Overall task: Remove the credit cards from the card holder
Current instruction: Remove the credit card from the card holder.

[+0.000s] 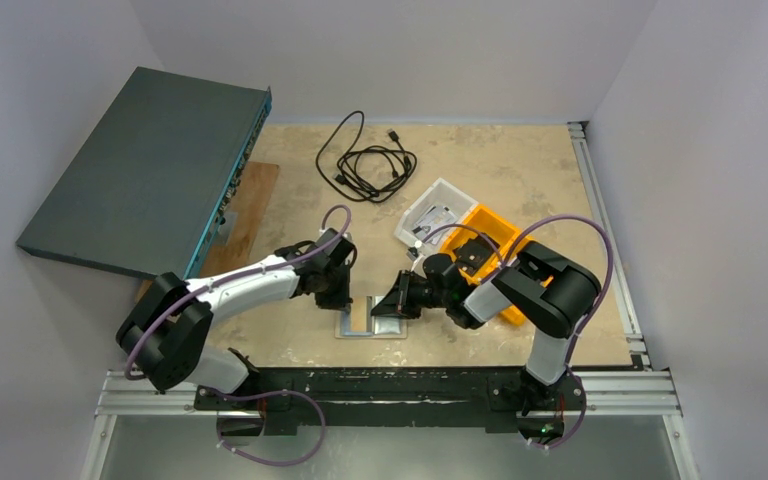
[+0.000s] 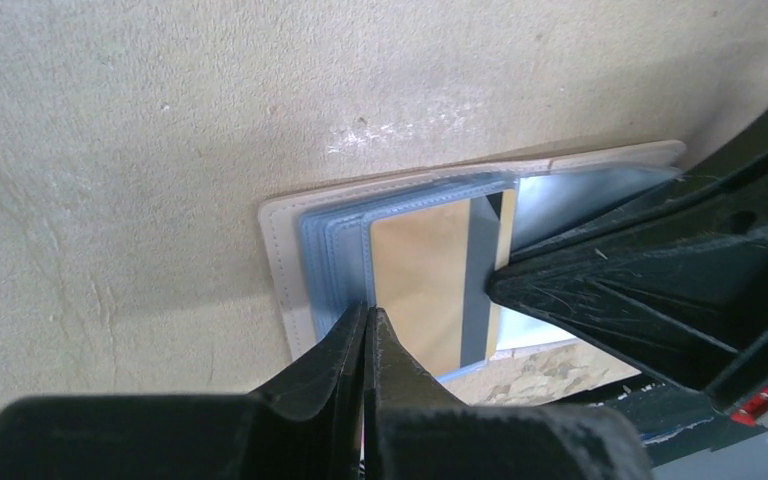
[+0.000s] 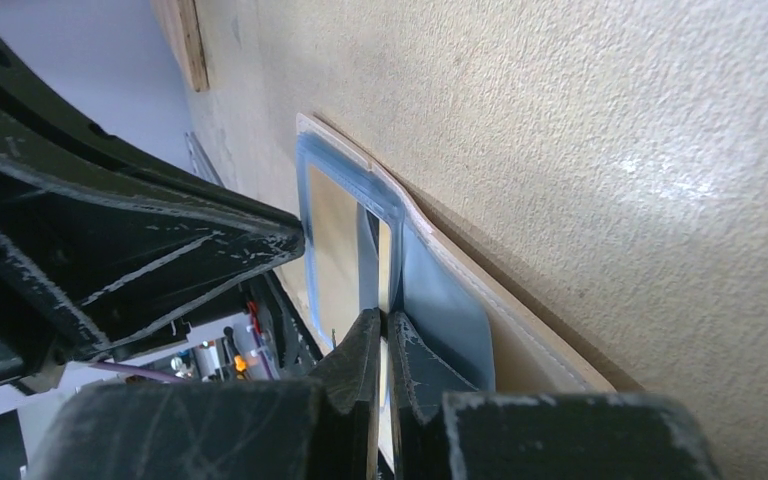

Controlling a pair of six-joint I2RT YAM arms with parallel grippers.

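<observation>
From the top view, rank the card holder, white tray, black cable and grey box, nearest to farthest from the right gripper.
1. card holder, at the right gripper.
2. white tray, just behind.
3. black cable, far centre.
4. grey box, far left.

Right claw (image 3: 382,328) low centre, its two dark tips almost together, pinching the thin pale edge of the card (image 3: 332,250). The card's tan face shows inside a blue frame. Card holder (image 3: 535,345) lies open and flat on the beige counter (image 3: 610,120), with a cream outer rim and blue-grey pockets inside. Left claw's finger (image 3: 190,245), black and scuffed, comes in from the left, its tip at the holder's blue edge. Wooden board (image 3: 188,40) at top left on the counter. Purple cable (image 3: 130,372) blurred at lower left.
</observation>
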